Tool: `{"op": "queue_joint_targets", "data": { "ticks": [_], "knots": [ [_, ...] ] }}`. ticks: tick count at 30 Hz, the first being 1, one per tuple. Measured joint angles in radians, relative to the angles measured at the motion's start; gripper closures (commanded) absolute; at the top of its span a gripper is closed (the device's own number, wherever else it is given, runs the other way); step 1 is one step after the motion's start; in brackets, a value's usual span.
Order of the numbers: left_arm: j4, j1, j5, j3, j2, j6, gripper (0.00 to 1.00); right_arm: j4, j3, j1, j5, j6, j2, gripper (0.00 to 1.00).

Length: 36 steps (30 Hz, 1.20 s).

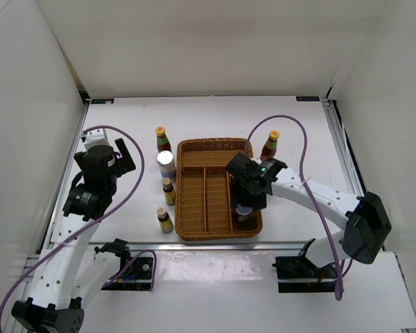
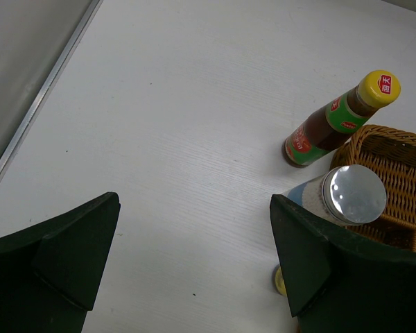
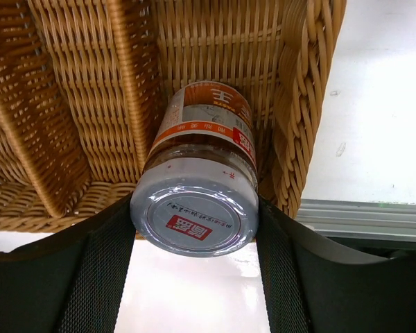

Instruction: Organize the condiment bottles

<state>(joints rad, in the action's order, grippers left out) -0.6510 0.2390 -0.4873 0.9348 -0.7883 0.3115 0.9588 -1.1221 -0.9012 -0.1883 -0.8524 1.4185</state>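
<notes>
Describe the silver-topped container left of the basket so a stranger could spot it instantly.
Find the wicker tray mid-table; four containers stand in a row outside its left wall. Second from the far end is the white-blue cylinder. It alone there has a wide flat silver lid; its neighbours are narrower, with yellow caps.

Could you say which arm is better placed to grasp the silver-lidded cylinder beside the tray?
Left: the left gripper, open, hovers near the cylinder; the right gripper grips a jar inside the tray.
</notes>
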Motion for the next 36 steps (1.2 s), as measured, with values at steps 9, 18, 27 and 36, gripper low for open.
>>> {"op": "queue_joint_targets", "data": {
  "ticks": [9, 18, 27, 36],
  "knots": [
    [0.000, 0.000, 0.000, 0.000, 0.000, 0.000, 0.00, -0.012, 0.000, 0.002, -0.022, -0.005, 0.000, 0.20],
    [0.000, 0.000, 0.000, 0.000, 0.000, 0.000, 0.00, 0.081, -0.157, 0.004, -0.157, 0.034, -0.039, 0.00],
    [0.000, 0.000, 0.000, 0.000, 0.000, 0.000, 0.00, 0.093, -0.314, 0.401, -0.166, 0.273, -0.068, 0.00],
    [0.000, 0.000, 0.000, 0.000, 0.000, 0.000, 0.00, 0.068, -0.346, 0.546, -0.032, 0.415, 0.077, 0.01]
  ]
}}
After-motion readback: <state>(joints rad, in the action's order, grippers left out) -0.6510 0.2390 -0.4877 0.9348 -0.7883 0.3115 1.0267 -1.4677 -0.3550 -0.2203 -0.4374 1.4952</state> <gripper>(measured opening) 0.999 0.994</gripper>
